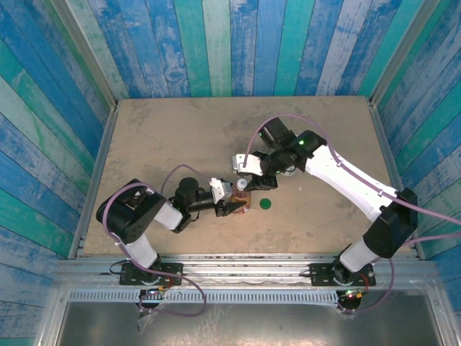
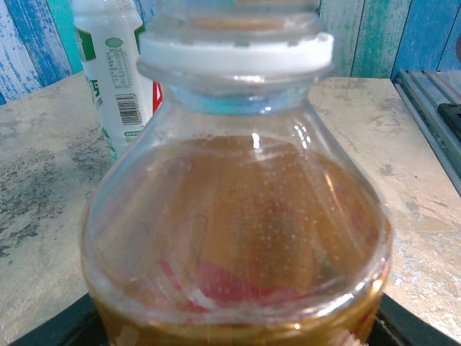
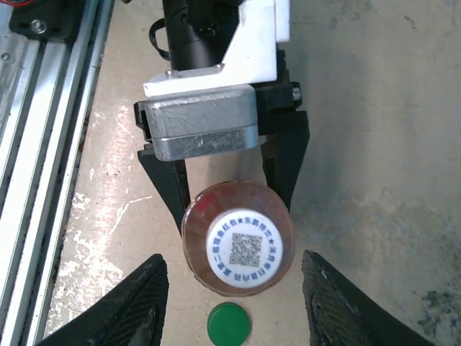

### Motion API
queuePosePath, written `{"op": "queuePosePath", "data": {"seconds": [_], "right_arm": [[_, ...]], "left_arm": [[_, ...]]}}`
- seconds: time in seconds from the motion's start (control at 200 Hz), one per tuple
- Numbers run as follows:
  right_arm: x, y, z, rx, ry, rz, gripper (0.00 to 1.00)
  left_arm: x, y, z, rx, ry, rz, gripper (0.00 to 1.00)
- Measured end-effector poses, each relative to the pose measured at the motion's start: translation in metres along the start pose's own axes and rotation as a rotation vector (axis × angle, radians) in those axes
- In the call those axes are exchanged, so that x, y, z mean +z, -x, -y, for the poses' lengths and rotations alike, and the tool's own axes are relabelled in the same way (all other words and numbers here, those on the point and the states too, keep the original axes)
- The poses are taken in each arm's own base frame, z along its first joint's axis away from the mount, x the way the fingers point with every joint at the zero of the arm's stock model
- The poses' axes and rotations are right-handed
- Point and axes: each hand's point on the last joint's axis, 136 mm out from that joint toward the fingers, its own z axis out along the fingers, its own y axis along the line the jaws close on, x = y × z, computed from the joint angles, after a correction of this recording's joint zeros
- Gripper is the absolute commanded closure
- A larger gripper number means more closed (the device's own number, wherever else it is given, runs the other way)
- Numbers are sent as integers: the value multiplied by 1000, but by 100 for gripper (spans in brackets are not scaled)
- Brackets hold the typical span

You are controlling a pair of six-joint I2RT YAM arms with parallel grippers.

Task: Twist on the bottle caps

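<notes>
In the overhead view the clear bottle [image 1: 243,194] of amber liquid stands upright just below the middle of the frame on the tan surface [image 1: 180,130]. The left hand [image 1: 232,205] reaches in from the lower left and is closed around the bottle's lower body. The right wrist view looks straight down on this. The left hand's two black fingers [image 3: 167,189] come from the top of the frame and press against either side of the bottle [image 3: 238,249]. The white cap [image 3: 245,249], printed with a square code, sits on the bottle's mouth. In the left wrist view the same cap [image 2: 234,50] rests level on the neck at the top of the frame, though the close, blurred picture does not show whether it is threaded down. The right hand [image 1: 247,173] hangs just above the bottle with its jaws spread wide. Its dark fingertips [image 3: 140,303] appear at the lower left and lower right of its own view, clear of the cap. The green cap [image 1: 266,204] lies flat on the surface just right of the bottle, and shows at the bottom edge of the right wrist view [image 3: 229,324]. The white bottle [image 2: 114,68] stands upright at the upper left of the left wrist view, behind the clear one.
</notes>
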Motion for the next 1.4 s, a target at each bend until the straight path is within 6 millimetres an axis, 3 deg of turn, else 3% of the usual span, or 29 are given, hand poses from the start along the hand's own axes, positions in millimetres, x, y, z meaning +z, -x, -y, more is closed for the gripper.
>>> {"op": "queuePosePath", "data": {"seconds": [0.195, 0.441, 0.636, 0.791, 1.072, 1.398], "right_arm": [[6, 1, 0, 8, 30, 0, 56], [10, 2, 2, 13, 37, -3, 68], [9, 4, 3, 11, 34, 0, 68], [10, 3, 3, 13, 37, -4, 62], [18, -3, 5, 24, 49, -28, 67], [17, -3, 5, 31, 44, -37, 67]], "left_arm": [[0, 0, 0, 3, -2, 0, 38], [0, 0, 1, 10, -6, 0, 37], [0, 0, 1, 9, -7, -1, 37], [1, 0, 1, 9, -7, -2, 38], [2, 0, 0, 7, -10, -3, 38], [2, 0, 0, 5, -10, -5, 37]]}}
